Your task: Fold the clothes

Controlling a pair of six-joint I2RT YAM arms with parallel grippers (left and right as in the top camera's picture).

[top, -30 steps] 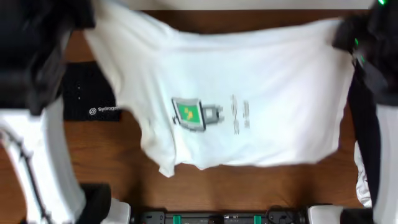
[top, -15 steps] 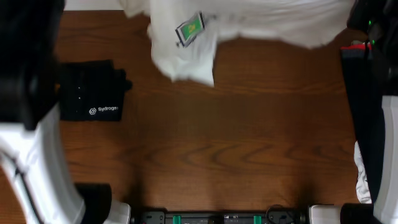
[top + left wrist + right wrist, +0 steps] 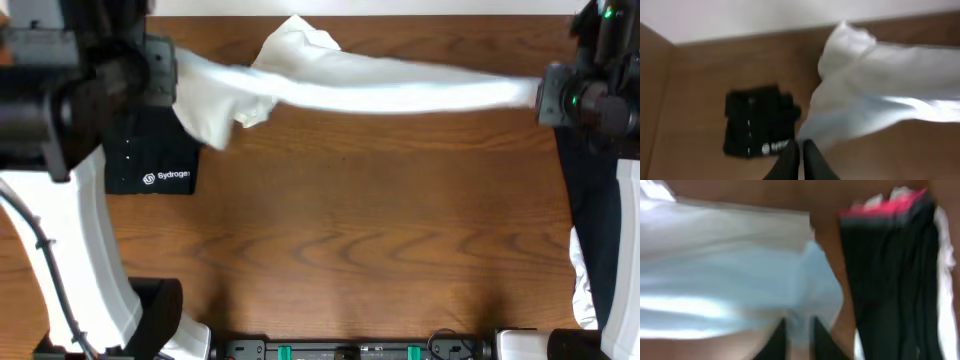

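The white T-shirt (image 3: pixel 380 92) hangs bunched in a long band across the far part of the table, stretched between both grippers. Its green logo is hidden. My left gripper (image 3: pixel 172 78) is shut on the shirt's left end, seen in the left wrist view (image 3: pixel 801 156) with the shirt (image 3: pixel 875 100) running off to the right. My right gripper (image 3: pixel 541 95) is starting to open at the right end; in the right wrist view (image 3: pixel 800 335) the shirt (image 3: pixel 730 275) passes between the fingers.
A folded black garment (image 3: pixel 150 165) with a white logo lies at the left, also in the left wrist view (image 3: pixel 757 122). A black, red-trimmed garment (image 3: pixel 890 270) and white cloth (image 3: pixel 581 275) lie piled at the right edge. Bare wooden table (image 3: pixel 350 230) fills the middle.
The shirt was spread open with its logo showing, then swung toward the far edge. Now it is gathered into a narrow band pulled taut between the two grippers.
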